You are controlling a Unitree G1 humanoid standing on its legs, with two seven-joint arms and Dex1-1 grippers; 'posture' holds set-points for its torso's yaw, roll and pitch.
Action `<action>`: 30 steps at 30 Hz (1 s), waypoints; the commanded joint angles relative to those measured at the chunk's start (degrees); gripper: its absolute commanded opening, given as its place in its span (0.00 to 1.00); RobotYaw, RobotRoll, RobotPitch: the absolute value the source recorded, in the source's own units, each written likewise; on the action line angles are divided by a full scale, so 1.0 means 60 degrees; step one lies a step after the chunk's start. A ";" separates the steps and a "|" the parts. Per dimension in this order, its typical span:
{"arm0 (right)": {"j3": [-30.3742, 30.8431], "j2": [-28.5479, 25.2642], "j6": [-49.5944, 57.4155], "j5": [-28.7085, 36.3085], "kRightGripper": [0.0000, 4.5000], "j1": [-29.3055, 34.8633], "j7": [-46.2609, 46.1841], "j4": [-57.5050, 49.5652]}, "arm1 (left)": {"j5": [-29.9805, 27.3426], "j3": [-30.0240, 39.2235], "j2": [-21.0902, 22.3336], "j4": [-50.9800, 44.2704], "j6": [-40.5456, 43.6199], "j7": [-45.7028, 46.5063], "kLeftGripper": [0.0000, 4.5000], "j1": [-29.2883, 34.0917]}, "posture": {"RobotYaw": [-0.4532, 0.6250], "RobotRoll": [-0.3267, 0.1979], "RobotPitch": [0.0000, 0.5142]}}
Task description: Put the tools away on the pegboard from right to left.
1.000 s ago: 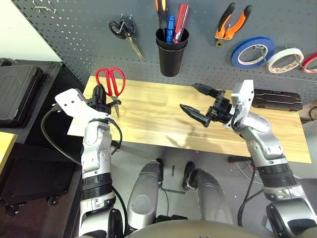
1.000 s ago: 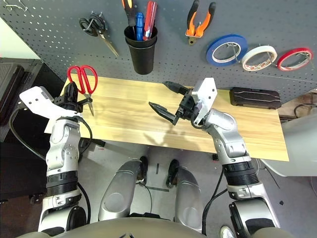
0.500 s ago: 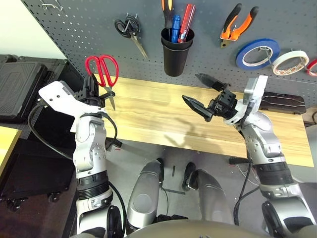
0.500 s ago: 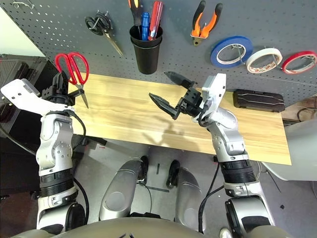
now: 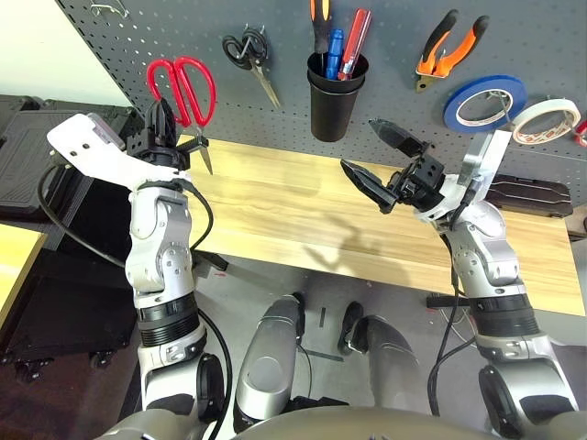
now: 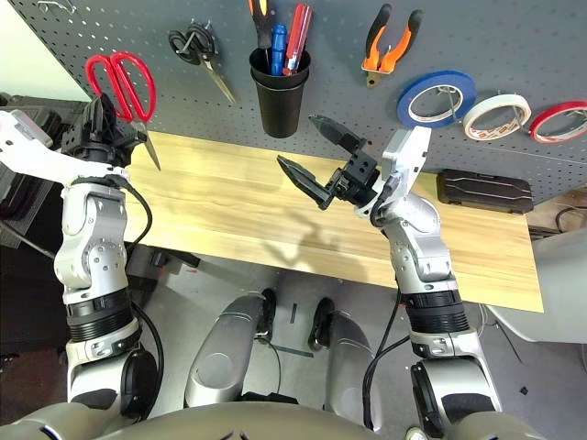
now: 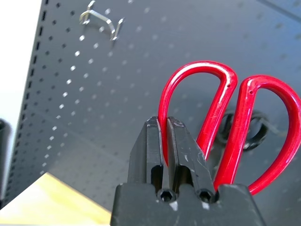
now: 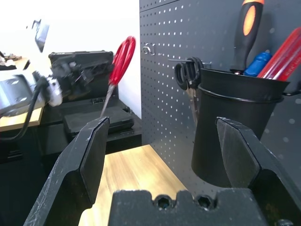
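Well, the black cup (image 5: 334, 112) on the pegboard (image 5: 275, 78) is the one container with tools in it: the black-and-orange-handled screwdriver (image 5: 321, 26), a blue-handled tool (image 5: 335, 53) and a red-handled tool (image 5: 356, 41) stand in it, handles up, poking above its rim. It hangs just above the far edge of the wooden table (image 5: 275, 206), between the black-handled scissors (image 5: 252, 60) and the orange-and-black-handled pliers (image 5: 447, 50), both also on the board. Over near the table's far left corner, the left gripper (image 7: 162, 141) is closed on the red-handled scissors (image 7: 230, 117), pinching one handle loop, with the blades pointing down. An unused metal hook (image 7: 101, 20) sticks out of the board near its left edge. The right gripper (image 5: 371, 158) has its two fingers spread wide with nothing between them, over the table and in front of the cup's right side. Off to the right, the blue tape roll (image 6: 437, 99), the whitish tape roll (image 6: 497, 116) and the red tape roll (image 6: 561, 122) hang in a row, above a closed black case (image 6: 484, 191) lying along the table's far edge.
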 commanded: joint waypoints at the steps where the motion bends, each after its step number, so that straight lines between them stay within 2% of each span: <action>1: 0.0123 -0.0085 0.0159 -0.0053 1.00 0.0255 0.0007 -0.0277 | -0.0120 -0.0144 -0.0045 0.0258 0.0053 -0.0114 0.00 -0.0334 | 0.71 0.62 0.42; 14: 0.0170 -0.0135 0.0289 -0.0203 1.00 0.0484 -0.0109 -0.0521 | 0.0054 -0.0599 -0.0226 0.1064 0.0100 -0.0389 0.00 -0.0858 | 0.68 0.62 0.43; 30: 0.0227 -0.0210 0.0341 -0.0275 1.00 0.0469 -0.0289 -0.0585 | 0.0340 -0.0594 -0.0037 0.2335 0.0035 -0.0396 0.00 -0.1388 | 0.67 0.62 0.42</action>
